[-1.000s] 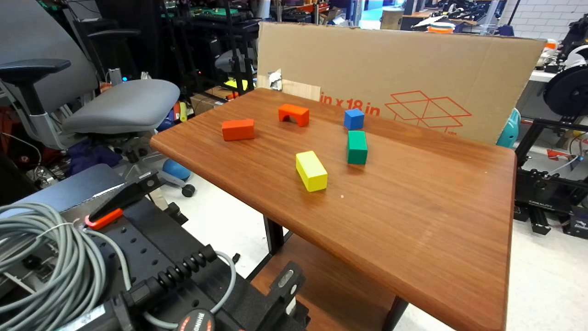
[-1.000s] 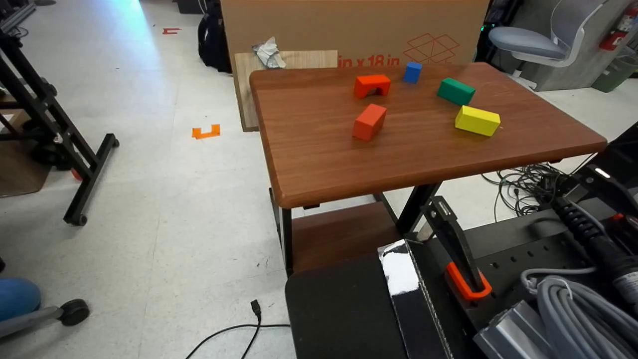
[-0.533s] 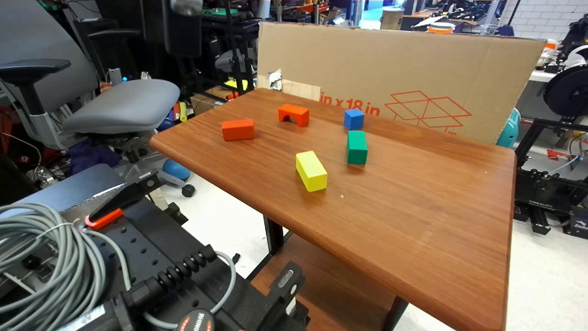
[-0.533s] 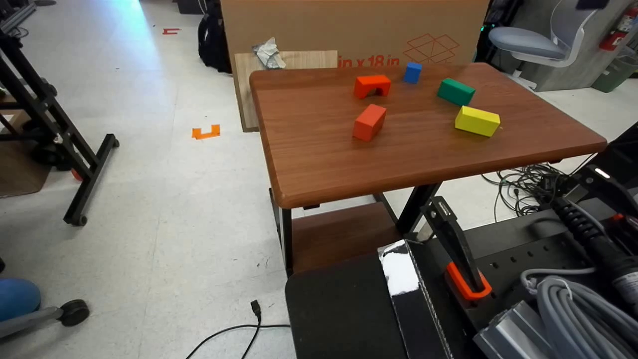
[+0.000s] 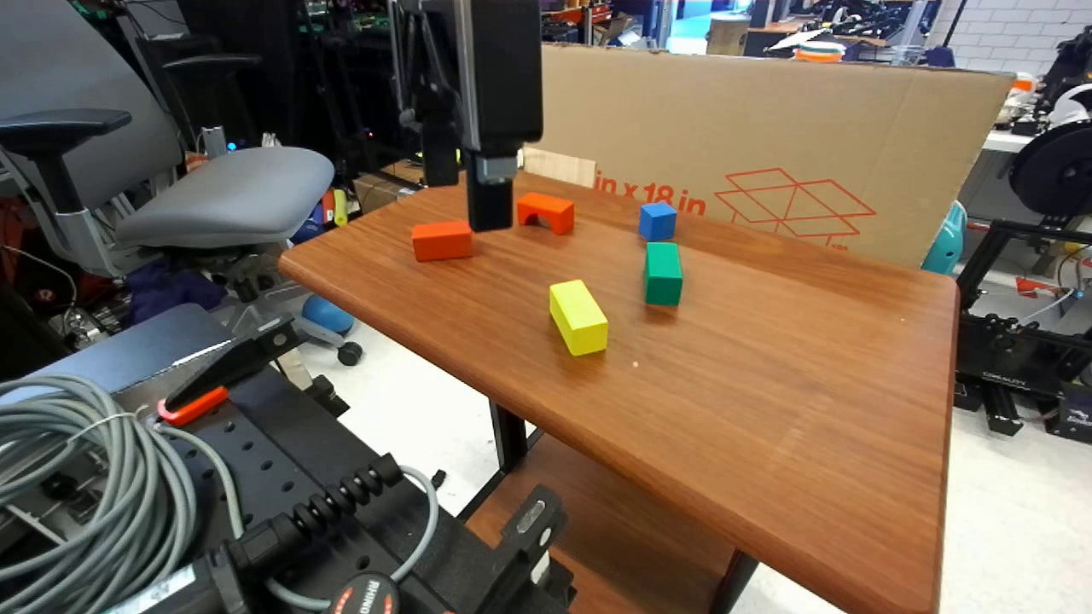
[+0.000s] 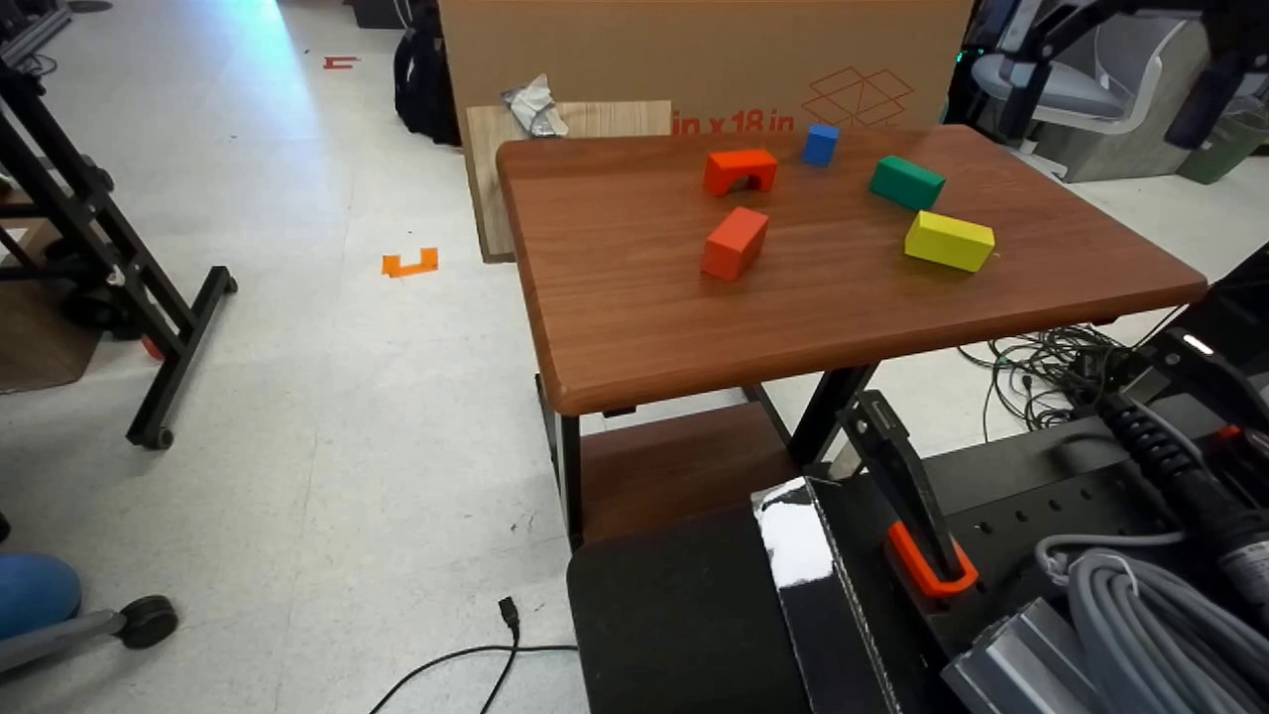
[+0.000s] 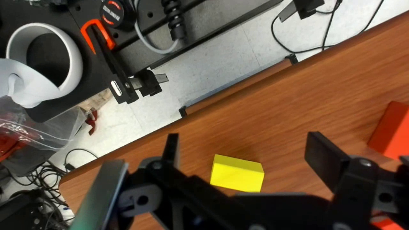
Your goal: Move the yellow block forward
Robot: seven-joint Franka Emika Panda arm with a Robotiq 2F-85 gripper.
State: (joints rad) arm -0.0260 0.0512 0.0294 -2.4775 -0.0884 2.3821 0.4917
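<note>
a 3d printer (image 5: pixel 1007 367) and coiled cable (image 5: pixel 149 486) suggest a lab.

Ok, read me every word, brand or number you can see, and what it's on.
"in x 18 in": on the cardboard, both exterior views.
"RHINO": on the round black knob.
"CREALITY", faint: on the black machine.
Too small to read: the fire extinguisher.
Cut off by the tabletop: small lettering low on the cardboard.
Blurred in the wrist view: the knob's label.

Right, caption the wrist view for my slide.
Open gripper above the brown table, the yellow block in view between its spread fingers.
</note>
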